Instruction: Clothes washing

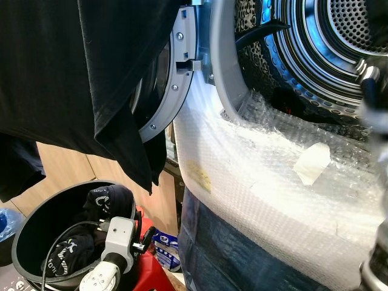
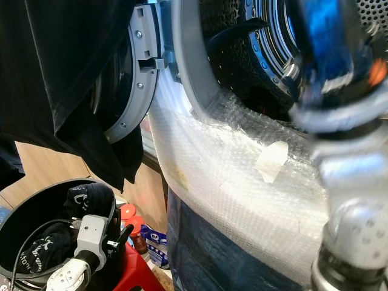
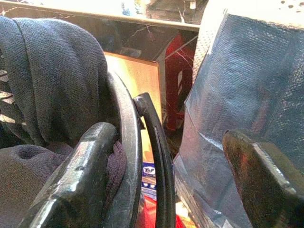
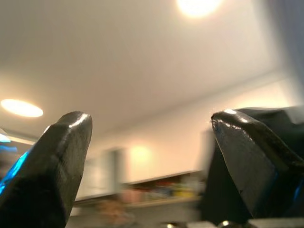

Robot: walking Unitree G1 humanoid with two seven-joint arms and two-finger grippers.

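A black garment hangs from above the picture, in front of the washer's open door. What holds it is out of sight. The washer drum stands open at the upper right. A black laundry basket at the lower left holds dark clothes. My left gripper is open at the basket's rim, one finger inside against the clothes, the other outside. My right arm is raised before the drum. Its gripper is open, points at the ceiling and holds nothing.
Bubble wrap with a strip of tape covers the washer's front, with dark blue wrapping below. A red stool and a blue packet sit by the basket. A wooden panel stands behind.
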